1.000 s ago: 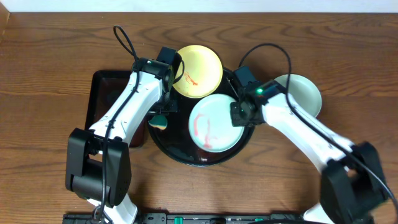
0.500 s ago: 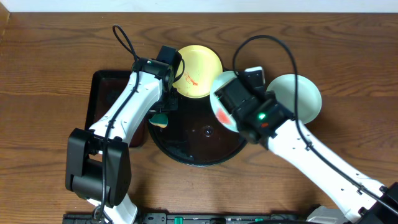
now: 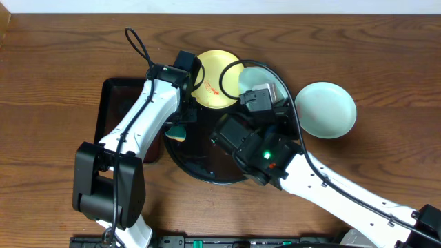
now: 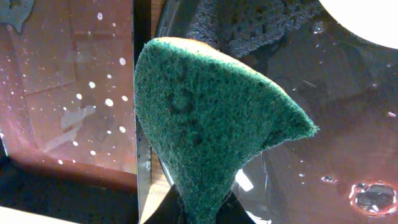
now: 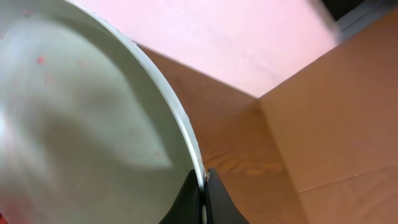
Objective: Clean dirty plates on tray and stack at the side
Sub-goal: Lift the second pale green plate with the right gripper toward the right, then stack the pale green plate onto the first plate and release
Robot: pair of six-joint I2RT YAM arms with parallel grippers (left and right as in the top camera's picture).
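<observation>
Looking from overhead, the round black tray (image 3: 196, 157) lies in the middle of the wooden desk (image 3: 55, 55), and a smaller rectangular tray (image 3: 117, 96) lies just beside it on the left. A pale yellow plate (image 3: 219, 79) with red smears rests at the far edge of the round tray. One pale aqua plate (image 3: 325, 109) lies on the desk, just right of the tray. The left arm (image 3: 141, 117) reaches over the tray's left edge with a sponge (image 3: 176, 133) under it. The right arm (image 3: 289, 162) is raised above the tray and hides most of a second aqua plate (image 3: 253, 74).

From the left wrist, the left end effector (image 4: 202, 210) pinches the lower corner of the green sponge above the wet tray.

From the right wrist, the right end effector (image 5: 202, 190) pinches the rim of the second aqua plate, which carries faint red specks.
</observation>
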